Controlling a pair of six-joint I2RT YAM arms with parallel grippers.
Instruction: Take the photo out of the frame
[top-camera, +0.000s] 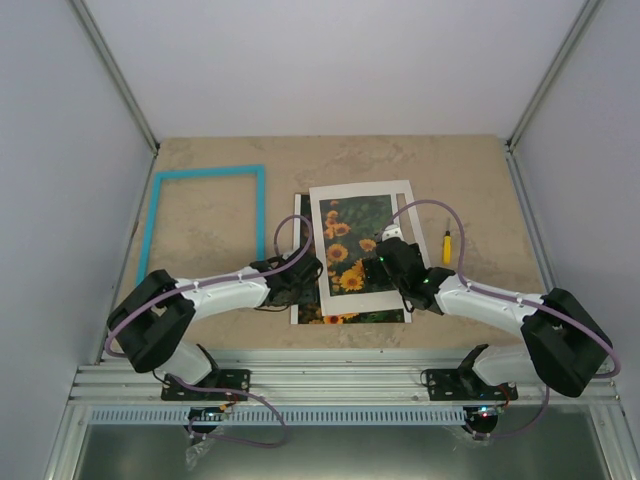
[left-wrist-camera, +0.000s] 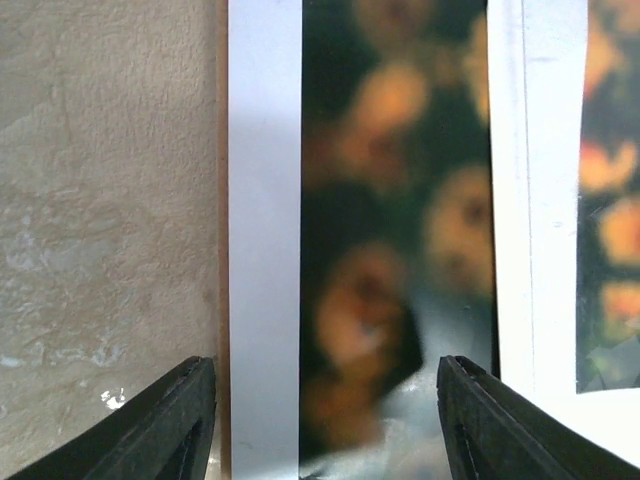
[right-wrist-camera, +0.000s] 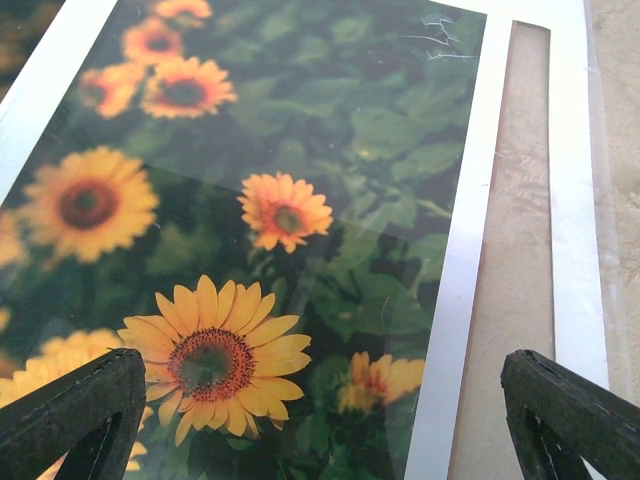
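Photo (right-wrist-camera: 270, 200) is out, white mat (top-camera: 362, 190) lying on it
It sits beneath the spread, empty fingers of our left gripper (left-wrist-camera: 322, 365) and right gripper (right-wrist-camera: 322, 360); the frame (top-camera: 208, 170) lies well left of them. Next we'd pinch an edge, slide it clear.

A: Left gripper (left-wrist-camera: 325, 365)?
B: Over the photo (top-camera: 345, 250), at its left edge. Frame (top-camera: 210, 171) beyond and left of it, well apart.
A: Right gripper (right-wrist-camera: 320, 370)?
B: Over the mat (top-camera: 362, 188), which lies on the photo. Small stick (top-camera: 447, 246) near, to its right.

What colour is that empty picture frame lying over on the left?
Turquoise-blue; the frame shows best in the top external view.
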